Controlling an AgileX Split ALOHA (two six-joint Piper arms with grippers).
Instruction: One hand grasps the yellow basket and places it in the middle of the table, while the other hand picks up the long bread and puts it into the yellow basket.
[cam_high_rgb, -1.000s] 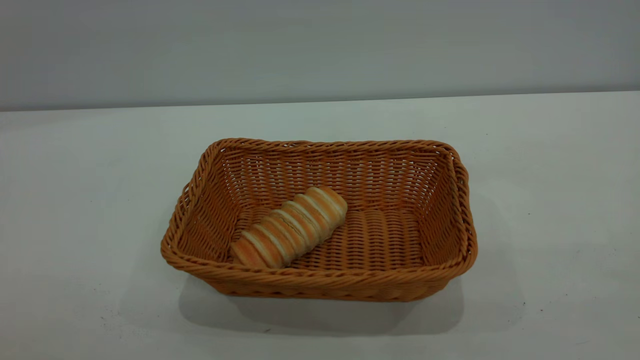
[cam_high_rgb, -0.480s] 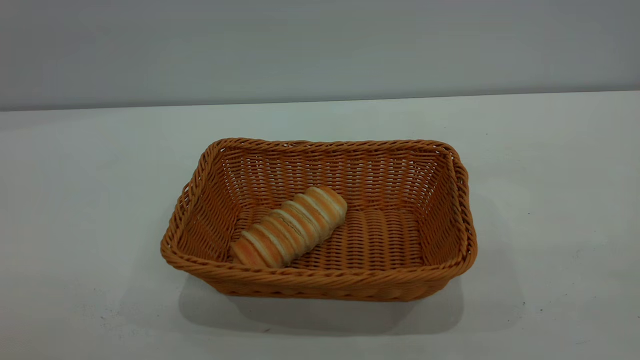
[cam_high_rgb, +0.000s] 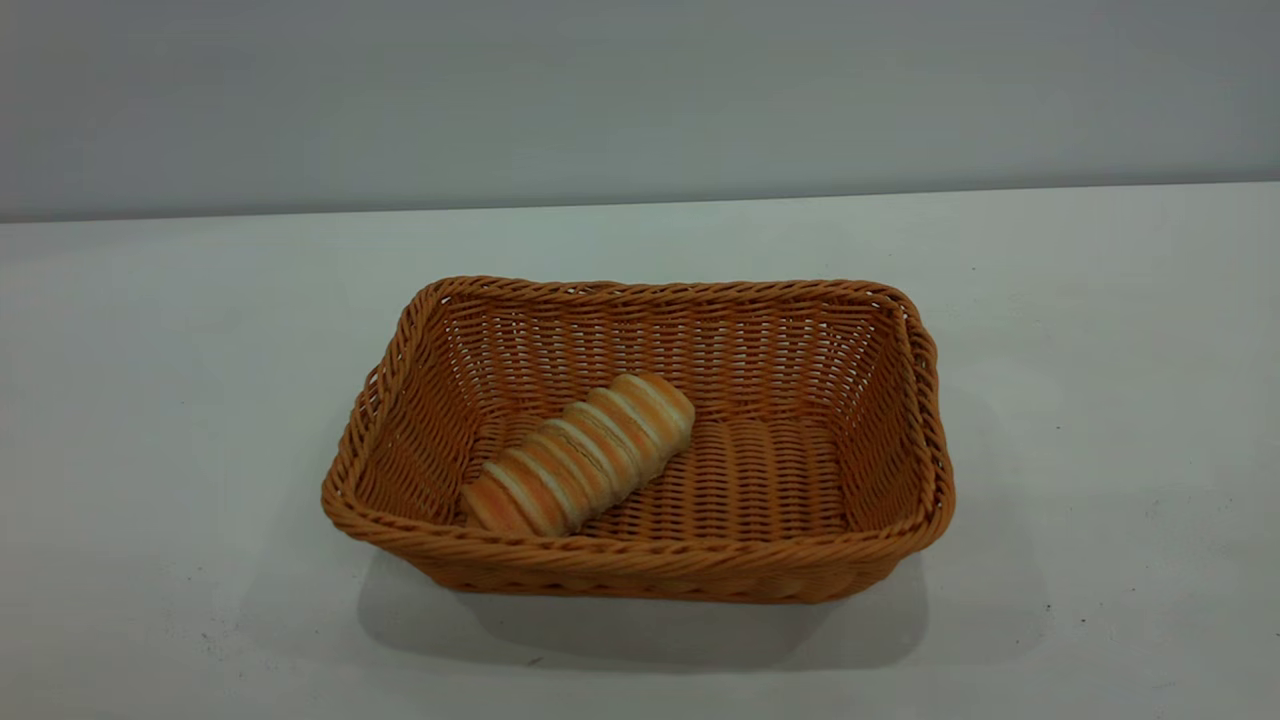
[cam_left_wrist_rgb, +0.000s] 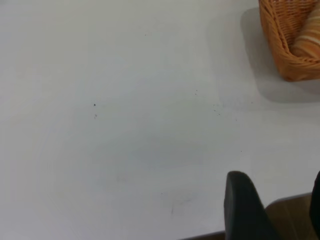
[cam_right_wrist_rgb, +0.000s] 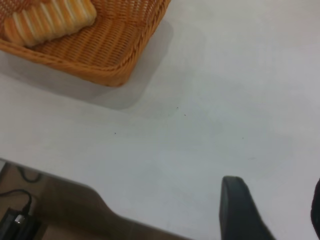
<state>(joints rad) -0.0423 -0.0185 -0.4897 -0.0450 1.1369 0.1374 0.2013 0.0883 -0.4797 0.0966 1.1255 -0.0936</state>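
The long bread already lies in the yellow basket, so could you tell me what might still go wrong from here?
Little, I think. The long bread lies slantwise with one end against the near wall of the yellow basket, so a knock could tip it out. Both grippers sit back near the table edge; a careless move could nudge the basket off centre.

neither arm shows in the exterior view. the left gripper (cam_left_wrist_rgb: 272, 207) hangs over the table's (cam_left_wrist_rgb: 125, 125) near edge, one dark finger (cam_left_wrist_rgb: 242, 210) in plain sight, the other only a sliver, a wide gap between. the right gripper (cam_right_wrist_rgb: 270, 210) hangs likewise, fingers (cam_right_wrist_rgb: 240, 210) spread apart, holding nothing.
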